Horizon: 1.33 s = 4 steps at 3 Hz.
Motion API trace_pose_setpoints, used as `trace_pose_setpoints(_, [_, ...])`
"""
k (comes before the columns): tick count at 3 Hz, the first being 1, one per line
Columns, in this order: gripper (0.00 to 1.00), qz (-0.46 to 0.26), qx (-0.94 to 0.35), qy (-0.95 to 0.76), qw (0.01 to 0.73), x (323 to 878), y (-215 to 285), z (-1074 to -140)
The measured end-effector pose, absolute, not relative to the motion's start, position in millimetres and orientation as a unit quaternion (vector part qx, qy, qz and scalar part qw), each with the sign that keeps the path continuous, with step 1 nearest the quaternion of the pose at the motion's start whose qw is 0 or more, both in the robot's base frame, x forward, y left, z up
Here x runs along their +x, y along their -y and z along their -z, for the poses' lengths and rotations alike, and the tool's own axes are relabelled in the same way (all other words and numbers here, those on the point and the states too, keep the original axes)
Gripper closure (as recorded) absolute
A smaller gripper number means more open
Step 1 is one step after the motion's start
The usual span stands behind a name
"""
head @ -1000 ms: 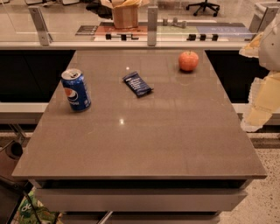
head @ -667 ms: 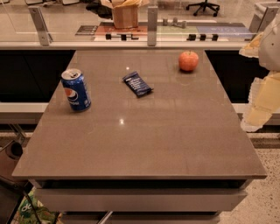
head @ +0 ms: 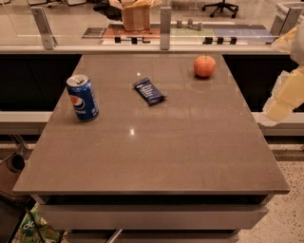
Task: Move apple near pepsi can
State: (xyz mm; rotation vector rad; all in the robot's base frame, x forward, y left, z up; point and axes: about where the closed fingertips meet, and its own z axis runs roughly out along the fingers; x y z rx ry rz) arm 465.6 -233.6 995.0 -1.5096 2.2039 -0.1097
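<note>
The red-orange apple [head: 204,66] sits on the grey table [head: 156,152] at the far right, near the back edge. The blue pepsi can [head: 82,98] stands upright at the left side of the table. They are far apart, with a flat dark blue snack packet [head: 148,91] lying between them. My gripper [head: 280,102] shows as a pale cream shape at the right edge of the view, off the table's right side, in front of and to the right of the apple. It holds nothing that I can see.
A glass partition with metal posts [head: 165,21] runs along the table's back edge. A cardboard box [head: 136,14] stands behind it. The table's right edge lies just left of the gripper. Floor and cables show at the lower left.
</note>
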Motion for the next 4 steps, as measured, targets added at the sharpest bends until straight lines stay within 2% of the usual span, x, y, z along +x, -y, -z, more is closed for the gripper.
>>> trace_pose_setpoints(2, [0.0, 0.035, -0.467, -0.828, 0.309, 522, 251, -1000])
trace_pose_setpoints(4, [0.0, -0.007, -0.397, -0.845, 0.357, 589, 257, -973])
